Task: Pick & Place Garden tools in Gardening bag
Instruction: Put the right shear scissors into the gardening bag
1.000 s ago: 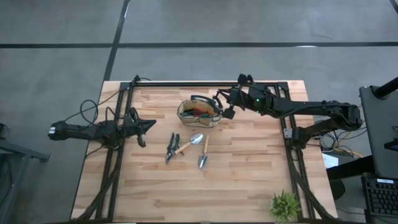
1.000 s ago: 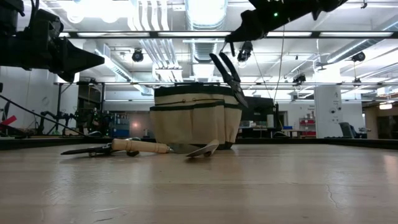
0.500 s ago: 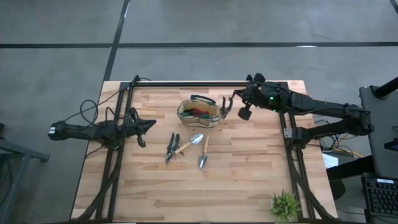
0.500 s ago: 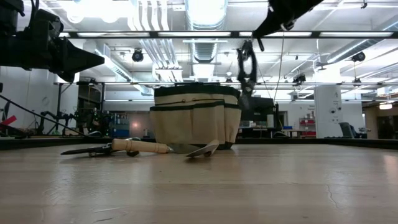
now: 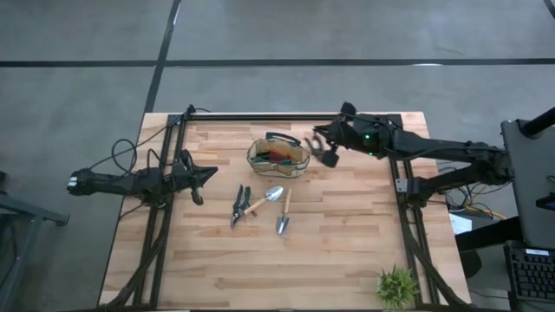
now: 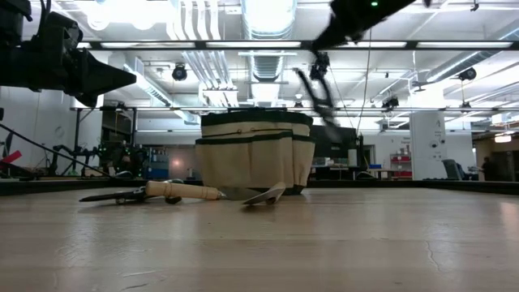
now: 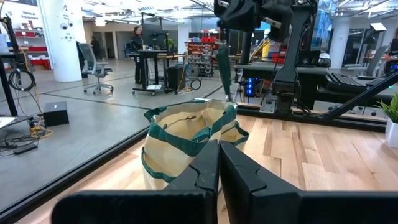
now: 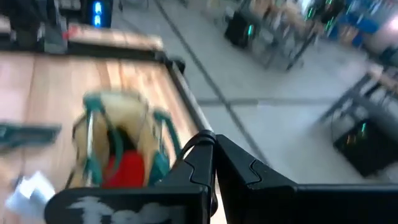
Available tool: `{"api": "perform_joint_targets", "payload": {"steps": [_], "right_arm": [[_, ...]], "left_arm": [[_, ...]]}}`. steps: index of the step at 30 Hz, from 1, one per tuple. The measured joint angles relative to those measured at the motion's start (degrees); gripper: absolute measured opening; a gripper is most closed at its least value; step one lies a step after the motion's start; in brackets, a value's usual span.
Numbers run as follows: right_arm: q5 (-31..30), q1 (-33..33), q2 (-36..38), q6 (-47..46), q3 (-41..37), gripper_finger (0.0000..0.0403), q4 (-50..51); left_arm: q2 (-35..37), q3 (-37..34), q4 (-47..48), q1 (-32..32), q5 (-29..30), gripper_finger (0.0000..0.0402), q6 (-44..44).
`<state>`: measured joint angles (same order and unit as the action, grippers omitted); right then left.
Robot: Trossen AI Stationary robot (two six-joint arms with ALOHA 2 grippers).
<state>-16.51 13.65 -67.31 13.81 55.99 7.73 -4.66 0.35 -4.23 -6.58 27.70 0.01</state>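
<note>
the right gripper (image 5: 323, 147) is raised above the wooden table (image 5: 347, 243), its fingers closed tight on one pair of pruning shears (image 6: 318, 93). the shears hang below the gripper, blades down, tilted and blurred. the gardening bag (image 5: 251, 157) stands just beside the gripper, on the side toward the left arm, with its rim lower than the gripper. the dangling shears are beside the bag's near rim, level with its top edge; whether they touch the fabric cannot be told. a red item (image 8: 127, 168) lies inside the bag, below and ahead of the right gripper.

the left gripper (image 5: 208, 174) waits well away from the bag, at the table's left edge, its fingers drawn almost together with nothing between them. the bag is straight ahead of it.

on the table between the left gripper and the bag's front side lie three tools: a second pair of shears (image 5: 239, 204) nearest the left gripper, then two wooden-handled trowels (image 5: 263, 201) (image 5: 284, 215) just beside it. a small green plant (image 5: 396, 284) stands far from both grippers, at the table's corner.
</note>
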Motion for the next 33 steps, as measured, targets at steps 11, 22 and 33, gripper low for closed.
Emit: {"api": "perform_joint_targets", "payload": {"steps": [11, 22, 33], "right_arm": [[0.26, 0.02, -7.67, 3.09, -0.02, 0.0008, -11.00], [2.01, 0.00, -7.36, 4.78, -0.04, 0.0008, -15.66], [4.74, 0.01, -9.18, 4.63, -0.86, 0.0008, -20.21]], "left_arm": [[-0.01, -0.01, 0.00, 0.01, 0.00, 0.0016, 0.00], [0.01, 0.00, 0.00, 0.00, 0.01, 0.0016, -0.01], [0.01, -0.01, 0.00, -0.01, 0.01, 0.0016, -0.02]]}}
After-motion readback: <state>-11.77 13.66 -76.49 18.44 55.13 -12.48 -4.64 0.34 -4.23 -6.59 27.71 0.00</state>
